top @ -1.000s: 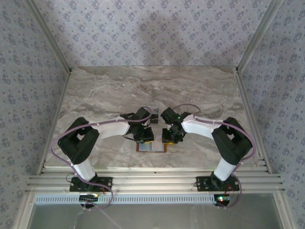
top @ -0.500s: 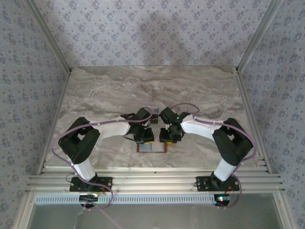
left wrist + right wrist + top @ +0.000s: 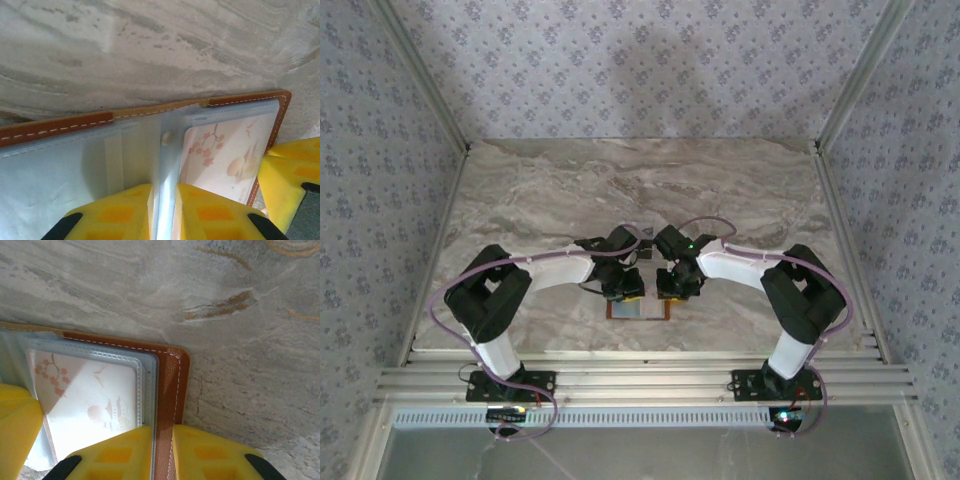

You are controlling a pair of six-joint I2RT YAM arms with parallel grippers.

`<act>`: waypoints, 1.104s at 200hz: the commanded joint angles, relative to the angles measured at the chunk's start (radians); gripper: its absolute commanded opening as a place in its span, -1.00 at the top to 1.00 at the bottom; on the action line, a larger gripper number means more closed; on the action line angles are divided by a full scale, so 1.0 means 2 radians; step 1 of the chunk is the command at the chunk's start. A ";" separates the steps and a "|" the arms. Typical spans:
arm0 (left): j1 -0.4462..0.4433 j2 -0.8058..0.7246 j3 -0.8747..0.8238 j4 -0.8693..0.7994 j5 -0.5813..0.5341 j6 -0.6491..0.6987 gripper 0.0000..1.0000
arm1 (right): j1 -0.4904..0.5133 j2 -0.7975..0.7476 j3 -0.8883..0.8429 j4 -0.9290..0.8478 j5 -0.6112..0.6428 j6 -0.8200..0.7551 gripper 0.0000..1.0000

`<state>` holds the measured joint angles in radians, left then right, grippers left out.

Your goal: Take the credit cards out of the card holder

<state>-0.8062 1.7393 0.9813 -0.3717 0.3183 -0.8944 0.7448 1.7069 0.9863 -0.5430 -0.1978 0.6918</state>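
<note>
Crowding card holder (image 3: 640, 310) from both sides w/ arms bent inward, nr front edge of marble tabletop (image 3: 620, 180); hiding most of it from above. Lying open flat, clear sleeves up. Showing pale blossom-print card (image 3: 225, 150) tucked in right-hand sleeve, not yet out. Pinching centre sleeve fold w/ left tool (image 3: 164, 187), fingers almost pressed together. Nipping brown right rim w/ right tool (image 3: 162, 432), narrow gap only. Sitting a touch further inward w/ right tool vs a sec ago; holder unmoved.
</note>
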 commanded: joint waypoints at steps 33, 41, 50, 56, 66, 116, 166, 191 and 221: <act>-0.012 0.022 0.024 -0.007 0.017 0.015 0.57 | 0.004 0.012 -0.002 -0.001 0.003 0.005 0.58; -0.014 0.022 0.025 -0.008 0.017 0.017 0.56 | 0.004 0.011 -0.003 0.000 0.003 0.005 0.58; -0.015 0.023 0.027 -0.011 0.015 0.018 0.55 | 0.004 0.010 -0.004 -0.001 0.003 0.005 0.58; -0.015 0.025 0.028 -0.015 0.012 0.019 0.55 | 0.005 0.010 -0.004 -0.001 0.003 0.005 0.59; -0.016 0.026 0.030 -0.024 0.006 0.020 0.55 | 0.004 0.009 -0.004 -0.001 0.004 0.005 0.60; -0.018 0.018 0.047 -0.097 -0.060 0.044 0.58 | 0.003 0.003 -0.011 -0.004 0.007 0.007 0.60; -0.017 0.005 0.047 -0.119 -0.076 0.053 0.58 | -0.001 0.000 -0.016 -0.004 0.011 0.009 0.55; -0.014 -0.009 0.048 -0.115 -0.079 0.052 0.58 | -0.002 -0.001 -0.015 -0.005 0.011 0.009 0.54; -0.010 -0.032 0.038 -0.071 -0.052 0.040 0.56 | -0.002 -0.002 -0.015 -0.007 0.011 0.010 0.54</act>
<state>-0.8375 1.7409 1.0653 -0.5484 0.1921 -0.8089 0.7441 1.7020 0.9787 -0.5331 -0.1970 0.6922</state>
